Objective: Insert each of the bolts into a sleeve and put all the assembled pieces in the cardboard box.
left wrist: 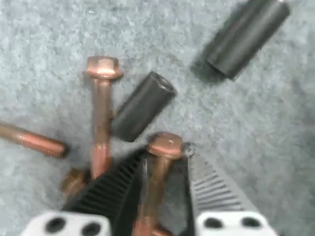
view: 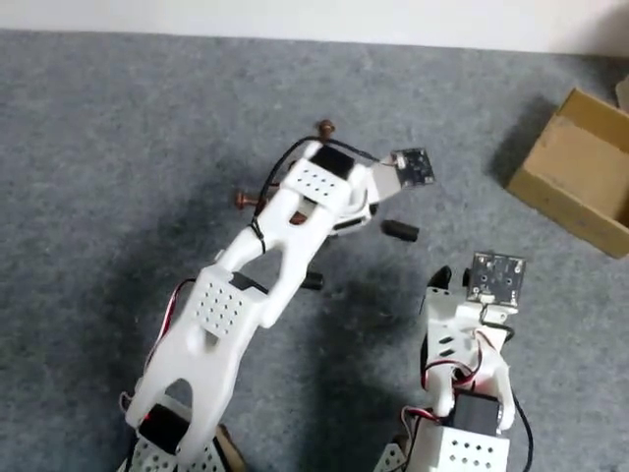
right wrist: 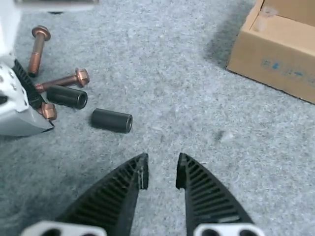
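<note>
Left wrist view has the left gripper (left wrist: 166, 156) straddling a copper bolt (left wrist: 153, 189) on the grey carpet (left wrist: 59, 29). Its jaws are parted, and a slim gap on one side suggests no firm pinch. A black sleeve (left wrist: 142, 105) lies just beyond. The right gripper (right wrist: 161, 164) hangs released above the carpet, well apart from the cardboard box (right wrist: 275, 54).

Several copper-coloured bolts (left wrist: 102, 118) lie flat and scattered on the carpet (right wrist: 197, 98) beside short black sleeves (left wrist: 142, 105), each on its side and unfilled, with the open cardboard box (right wrist: 275, 54) standing well apart.
</note>
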